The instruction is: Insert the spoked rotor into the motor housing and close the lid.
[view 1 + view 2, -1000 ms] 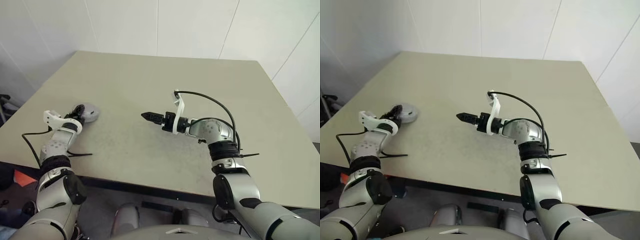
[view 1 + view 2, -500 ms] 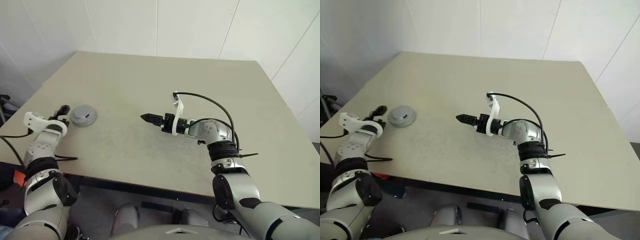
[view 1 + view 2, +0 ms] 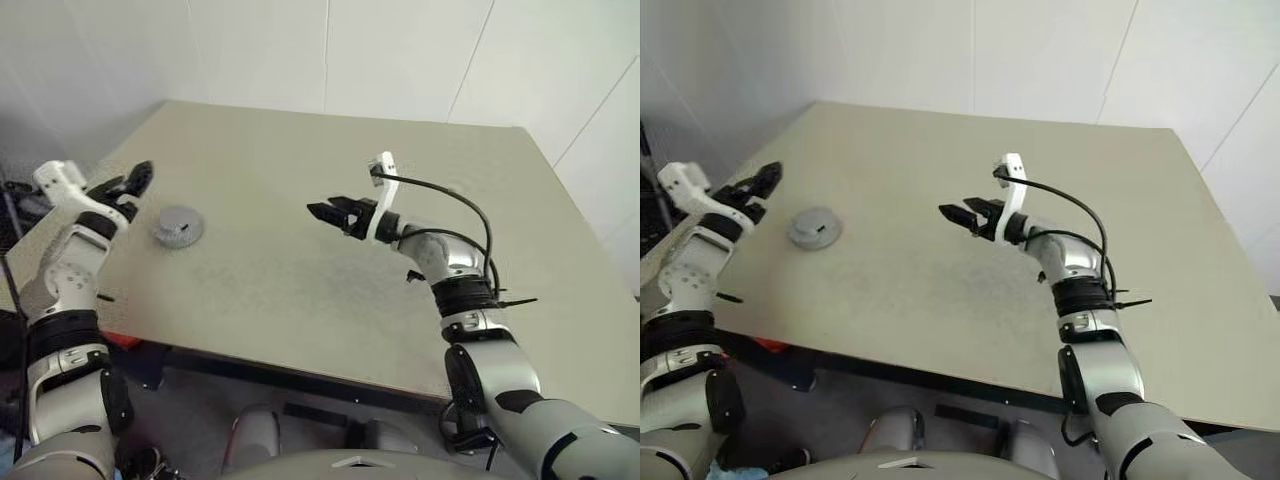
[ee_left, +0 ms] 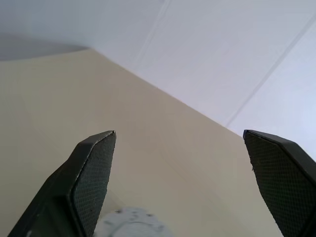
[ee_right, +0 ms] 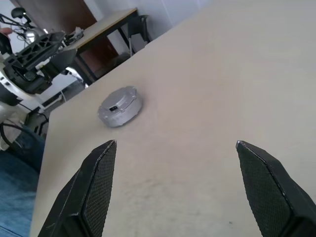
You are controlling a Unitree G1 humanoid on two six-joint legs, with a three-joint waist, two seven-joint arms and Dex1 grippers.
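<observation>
The left hand [image 3: 128, 181] has let go of the closed motor housing [image 3: 178, 226], opened wide and risen clear above it.

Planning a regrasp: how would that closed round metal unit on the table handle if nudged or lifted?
The motor housing looks rigid and probably heavy for its size. Sitting flat and squat, it would likely slide, not tip. Its smooth rim may slip between fingers.

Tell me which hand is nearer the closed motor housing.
Left. The left hand hovers just beside the motor housing, near the table's left edge; the right hand hangs mid-table, well apart.
</observation>
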